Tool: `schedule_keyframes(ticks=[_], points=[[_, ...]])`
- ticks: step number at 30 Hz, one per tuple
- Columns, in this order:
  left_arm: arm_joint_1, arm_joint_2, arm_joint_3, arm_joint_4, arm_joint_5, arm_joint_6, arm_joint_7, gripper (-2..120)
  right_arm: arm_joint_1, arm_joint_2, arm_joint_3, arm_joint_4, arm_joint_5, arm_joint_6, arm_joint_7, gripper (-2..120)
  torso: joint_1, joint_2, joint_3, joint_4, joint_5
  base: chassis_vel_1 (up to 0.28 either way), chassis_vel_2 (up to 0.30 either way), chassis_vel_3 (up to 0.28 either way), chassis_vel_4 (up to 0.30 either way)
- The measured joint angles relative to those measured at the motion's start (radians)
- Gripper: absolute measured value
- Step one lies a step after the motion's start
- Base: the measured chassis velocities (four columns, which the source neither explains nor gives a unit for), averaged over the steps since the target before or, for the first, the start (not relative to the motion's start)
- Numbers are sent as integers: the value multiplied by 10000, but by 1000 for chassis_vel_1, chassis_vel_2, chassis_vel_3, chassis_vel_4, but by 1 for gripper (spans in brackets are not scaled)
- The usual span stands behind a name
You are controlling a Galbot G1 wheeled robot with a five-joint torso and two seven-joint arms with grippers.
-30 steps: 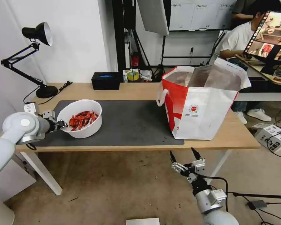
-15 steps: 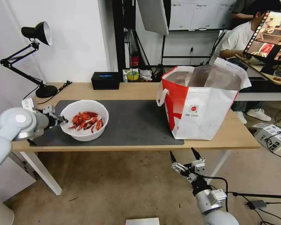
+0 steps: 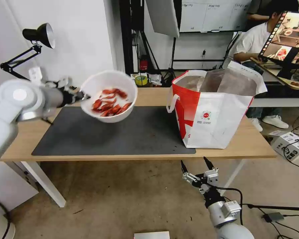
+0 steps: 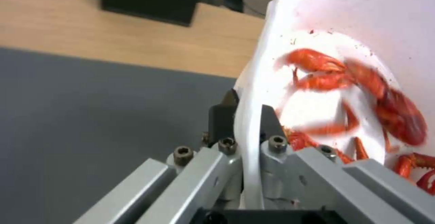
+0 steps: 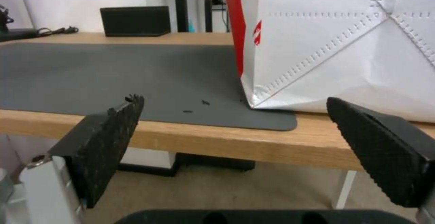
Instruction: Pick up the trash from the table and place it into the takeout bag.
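The white bowl (image 3: 109,96) of red crayfish shells hangs in the air above the dark mat, tilted toward me. My left gripper (image 3: 83,96) is shut on the bowl's rim at its left side; in the left wrist view the rim (image 4: 248,122) is pinched between both fingers. The red-and-white takeout bag (image 3: 213,109) stands open on the right part of the table (image 3: 149,96), its foil lining showing. My right gripper (image 3: 195,165) hangs open below the table's front edge, in front of the bag (image 5: 335,44).
A black desk lamp (image 3: 36,35) stands at the table's back left. A black box (image 5: 136,20) sits at the back edge. The grey mat (image 3: 123,136) covers the table's middle. A person sits at a desk behind the bag.
My left gripper has lifted the bowl off the mat and carried it up and to the right, toward the bag. The shells shifted inside. The right arm has not moved.
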Motion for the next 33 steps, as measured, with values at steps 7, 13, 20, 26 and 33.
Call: schedule_keyframes(ticks=[7,13,20,26,33], points=[[-1680,-1514,1329,567,-84,-25,-427,0,0,0,0,0,0,0,-1,100,0,0,1,-1,-1,0,0,0,0],[-3003,-2861,1934,1382,-127,-120,-775,0,0,0,0,0,0,0,-1,100,1,-1,0,-2,0,0,0,0,0],[-4299,-4412,2356,2639,-117,-329,-931,0,1,0,0,0,0,0,0,100,-1,1,0,-1,2,0,0,0,0],[-4573,-5250,2634,3339,173,-475,-1027,0,0,0,0,0,0,0,0,100,-1,1,0,0,-1,0,0,0,0],[-4647,-6504,3135,4304,1708,-1344,-641,0,0,0,0,-1,0,0,0,100,-1,1,0,1,-1,0,0,0,0]])
